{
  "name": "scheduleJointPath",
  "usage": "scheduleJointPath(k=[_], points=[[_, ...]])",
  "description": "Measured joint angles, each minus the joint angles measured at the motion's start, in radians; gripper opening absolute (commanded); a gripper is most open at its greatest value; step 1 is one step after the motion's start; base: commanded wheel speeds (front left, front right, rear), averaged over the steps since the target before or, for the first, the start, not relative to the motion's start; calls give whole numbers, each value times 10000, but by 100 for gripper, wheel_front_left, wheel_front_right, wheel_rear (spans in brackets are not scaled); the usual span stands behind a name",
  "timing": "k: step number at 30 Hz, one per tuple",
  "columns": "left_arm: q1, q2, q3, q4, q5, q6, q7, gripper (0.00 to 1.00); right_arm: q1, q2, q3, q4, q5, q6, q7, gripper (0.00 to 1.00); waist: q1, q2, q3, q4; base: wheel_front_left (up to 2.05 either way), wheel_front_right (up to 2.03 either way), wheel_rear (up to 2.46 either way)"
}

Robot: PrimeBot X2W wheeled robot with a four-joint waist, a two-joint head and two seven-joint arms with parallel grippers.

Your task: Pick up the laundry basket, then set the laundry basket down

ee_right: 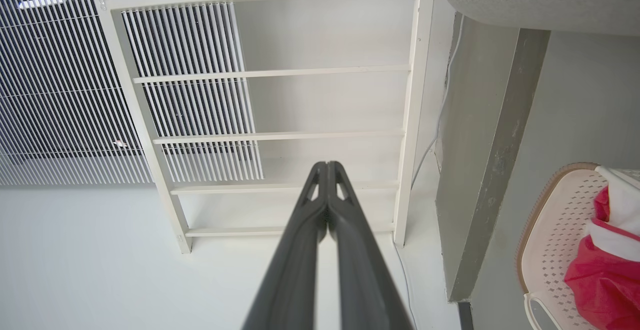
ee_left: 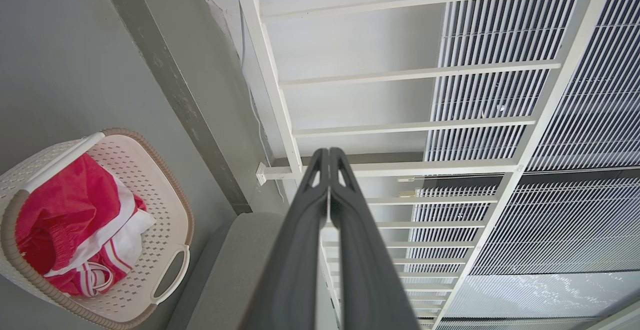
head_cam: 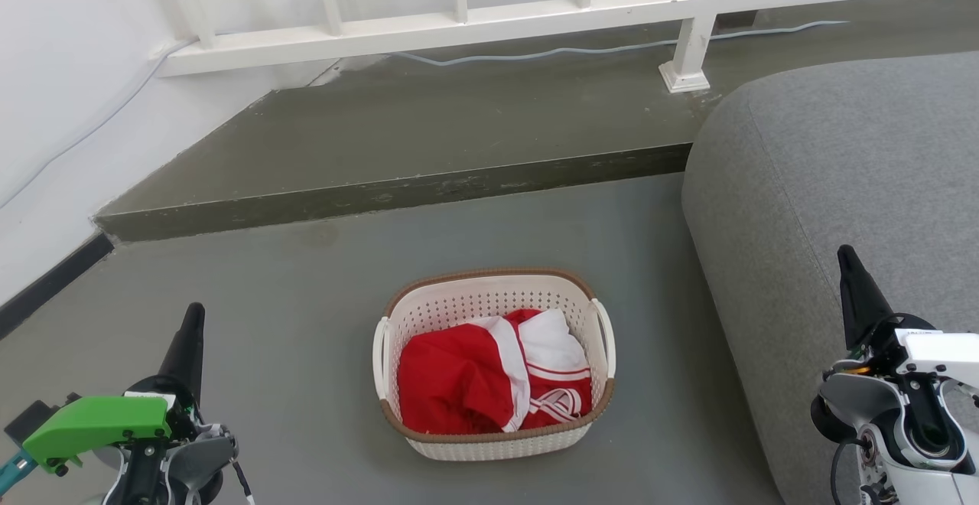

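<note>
The laundry basket (head_cam: 489,298) stands on the grey floor in the middle of the head view, cream-white and perforated, with a brown rim and a white handle on each side. Red and white clothes (head_cam: 489,371) lie inside it. It also appears at the lower left of the left wrist view as the basket (ee_left: 165,210) and at the right edge of the right wrist view as the basket (ee_right: 550,235). My left gripper (head_cam: 195,310) is shut, well to the basket's left. My right gripper (head_cam: 845,252) is shut, off to the basket's right, over the sofa. Both hold nothing.
A grey sofa (head_cam: 841,184) rises close to the basket's right side. Behind the basket a raised concrete step (head_cam: 398,191) crosses the floor, with a white railing (head_cam: 459,23) and a cable beyond it. A white wall (head_cam: 61,107) closes the left.
</note>
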Motion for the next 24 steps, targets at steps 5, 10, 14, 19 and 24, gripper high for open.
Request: scheduleJointPath(k=[5,10,14,19,24], points=[[1,0,0,0,0,0,2,0,1,0,0,-4,0,0,0,0,0,0,0,0,0,0,0],[1,0,2,0,0,0,2,0,2,0,0,-8,0,0,0,0,0,0,0,0,0,0,0],[2,0,2,-2,0,0,2,0,2,0,0,-12,0,0,0,0,0,0,0,0,0,0,0],[2,0,4,-2,0,0,2,0,3,2,0,-15,0,0,0,0,0,0,0,0,0,0,0],[3,0,4,-2,0,0,2,0,3,2,0,-17,0,0,0,0,0,0,0,0,0,0,0]])
